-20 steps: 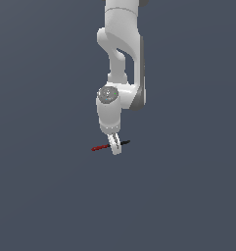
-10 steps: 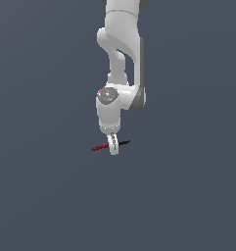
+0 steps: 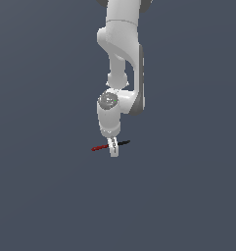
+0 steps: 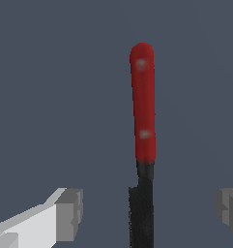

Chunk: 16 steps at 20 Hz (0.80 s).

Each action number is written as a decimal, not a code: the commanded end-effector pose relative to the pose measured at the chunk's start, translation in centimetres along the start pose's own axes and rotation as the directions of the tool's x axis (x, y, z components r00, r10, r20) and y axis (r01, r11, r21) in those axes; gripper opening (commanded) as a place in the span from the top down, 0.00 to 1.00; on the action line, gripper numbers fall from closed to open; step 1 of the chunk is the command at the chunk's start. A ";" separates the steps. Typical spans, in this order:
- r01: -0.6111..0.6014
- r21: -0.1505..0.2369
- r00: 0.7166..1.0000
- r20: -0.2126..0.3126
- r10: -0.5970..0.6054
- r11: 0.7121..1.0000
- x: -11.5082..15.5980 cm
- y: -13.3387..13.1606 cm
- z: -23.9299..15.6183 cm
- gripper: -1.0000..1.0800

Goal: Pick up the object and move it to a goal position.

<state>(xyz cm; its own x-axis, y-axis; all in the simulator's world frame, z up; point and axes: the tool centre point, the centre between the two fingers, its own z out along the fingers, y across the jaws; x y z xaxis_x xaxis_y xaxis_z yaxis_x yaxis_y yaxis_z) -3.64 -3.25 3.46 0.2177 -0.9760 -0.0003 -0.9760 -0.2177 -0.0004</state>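
Knife (image 4: 142, 140) lies flat on plain grey floor (image 3: 188, 196), half red, half black. Red half points to exterior view's left, black half to right. Gripper (image 3: 113, 148) low over knife's middle, spread wide. Finger pads (image 4: 69, 214) on both sides of black half, gap each side, no touching. Floor edges not seen. Bare floor all around knife.

Knife (image 3: 109, 145) flat on floor (image 3: 51, 196), near mid-floor, well off all edges, lengthwise across exterior view's left-right. Gripper (image 3: 113, 148) straddling knife's middle from above; fingers (image 4: 65, 213) either side, apart from it. Arm (image 3: 120, 63) rising behind.
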 end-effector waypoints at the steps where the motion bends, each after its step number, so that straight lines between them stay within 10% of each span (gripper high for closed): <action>1: -0.001 -0.001 1.000 0.000 0.001 1.000 0.0 0.1 1.3 0.04; 8: -0.003 0.000 1.000 0.000 0.003 1.000 0.0 0.0 2.7 0.04; 9: -0.003 0.000 1.000 0.000 0.003 1.000 0.0 0.0 2.7 1.00; 16: -0.003 0.000 1.000 0.000 0.003 1.000 0.0 0.0 2.7 1.00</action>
<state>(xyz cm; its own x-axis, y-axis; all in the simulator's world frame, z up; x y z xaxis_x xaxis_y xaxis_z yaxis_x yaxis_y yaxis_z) -3.67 -3.47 0.95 0.2125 -0.9772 0.0002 -0.9772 -0.2125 0.0000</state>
